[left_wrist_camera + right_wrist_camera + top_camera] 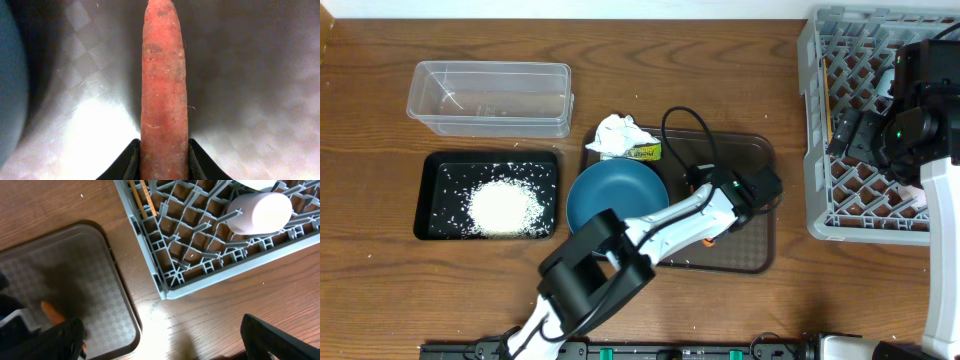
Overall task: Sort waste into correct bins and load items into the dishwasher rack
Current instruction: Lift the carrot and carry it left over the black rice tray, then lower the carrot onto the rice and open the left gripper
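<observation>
The grey rack [812, 150] is set to the right of the brown tray [745, 150], close enough for dishes to be passed across. Over the rack, the right gripper [160, 345] is held with its jaws wide apart and nothing in them, likely kept ready for a dish.

The clear tub [490, 98] is placed up and left of the brown tray, and nothing is seen in it. The black tray [432, 170] is laid left of the brown tray. The rice [503, 207] is heaped in it, so food scraps seem meant for there.

The teal bowl [615, 190] is left on the brown tray's left part, not yet loaded. The white cup [260, 212] is laid on its side in the rack. The tissue [618, 135] is sat at the brown tray's top-left edge.

The carrot [165, 90] is found over the brown tray, right of the bowl. It is pinched by the left gripper [164, 150], with 1 jaw pressed on each side so it can be carried. Whether it is lifted yet cannot be told.

The wrapper [644, 152] is tucked just beside the tissue. 2 chopsticks [148, 200] are rested in the rack.
</observation>
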{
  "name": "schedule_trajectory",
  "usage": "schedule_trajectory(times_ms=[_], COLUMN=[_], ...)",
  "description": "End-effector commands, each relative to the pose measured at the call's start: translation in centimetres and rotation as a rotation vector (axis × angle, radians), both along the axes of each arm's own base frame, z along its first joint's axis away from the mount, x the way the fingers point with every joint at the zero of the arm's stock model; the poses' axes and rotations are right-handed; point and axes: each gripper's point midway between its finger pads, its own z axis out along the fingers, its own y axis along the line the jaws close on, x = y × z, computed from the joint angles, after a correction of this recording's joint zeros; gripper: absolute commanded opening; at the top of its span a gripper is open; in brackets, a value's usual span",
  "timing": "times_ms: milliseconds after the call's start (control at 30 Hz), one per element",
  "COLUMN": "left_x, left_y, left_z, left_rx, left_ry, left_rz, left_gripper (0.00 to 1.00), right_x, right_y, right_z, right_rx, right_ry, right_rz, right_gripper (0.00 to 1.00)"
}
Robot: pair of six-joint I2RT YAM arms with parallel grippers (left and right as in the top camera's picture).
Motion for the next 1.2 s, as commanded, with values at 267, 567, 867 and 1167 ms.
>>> schedule_trajectory(times_ms=[267, 567, 867, 1167], left_x=[2.9, 5.9, 7.0, 4.7], left_y=[3.7, 18.7, 32.7, 40.7], left_z=[10.4, 12.5, 11.6, 6.8], left_rx=[-0.105, 0.055, 0.113, 0.124], left_ry=[-0.146, -0.054, 0.040, 0.099], left_rz=[0.020, 0.341, 0.696, 0.947], left_gripper=[0.28, 0.28, 0.28, 0.29], right_x=[0.0, 0.0, 0.0, 0.0], right_y=[-0.3, -0.3, -0.3, -0.3], right_z=[-0.2, -0.2, -0.2, -0.2], right_rx=[0.005, 0.005, 0.005, 0.005], right_ry=[0.007, 0.007, 0.007, 0.007], right_rz=[-0.022, -0.022, -0.022, -0.022], right_gripper=[0.99, 0.99, 0.99, 0.99])
